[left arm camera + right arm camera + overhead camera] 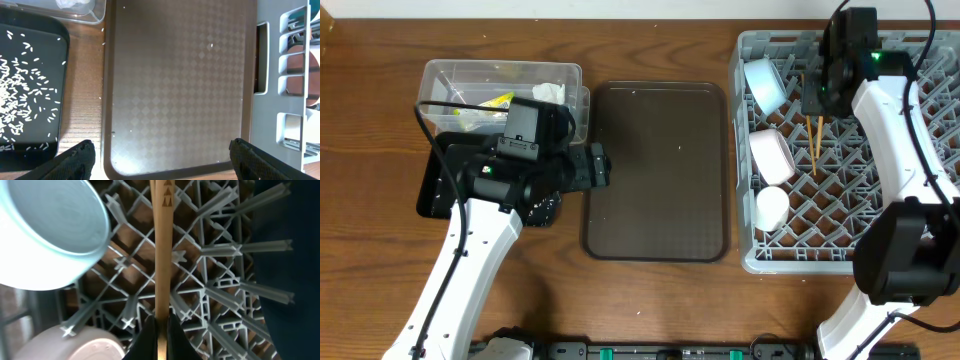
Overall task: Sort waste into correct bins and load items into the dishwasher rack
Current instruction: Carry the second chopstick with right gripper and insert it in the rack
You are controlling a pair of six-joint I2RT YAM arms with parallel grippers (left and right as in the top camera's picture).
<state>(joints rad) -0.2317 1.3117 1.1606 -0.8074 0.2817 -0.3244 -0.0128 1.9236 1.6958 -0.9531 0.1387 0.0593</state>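
Note:
My right gripper point(817, 100) point(161, 322) is shut on the wooden chopsticks point(813, 140) point(162, 255), holding them over the grey dishwasher rack point(745, 255). In the rack lie the light blue bowl point(763, 82) point(45, 230), the pale pink bowl point(772, 155) point(85, 345) and the white cup point(771, 207). A dark blue surface point(295, 280) shows at the right of the right wrist view. My left gripper point(595, 165) point(161, 145) is open and empty over the brown tray's left edge. Rice point(15, 95) lies in the black tray point(432, 190) point(15, 25). The clear box point(450, 75) holds the yellow wrapper point(498, 101) and the tissue point(548, 93) point(75, 4).
The brown serving tray point(655, 170) point(175, 75) lies between the bins and the rack, with a few stray rice grains on it. The rack's wall point(280, 115) borders it on the right. My left arm covers part of the black tray.

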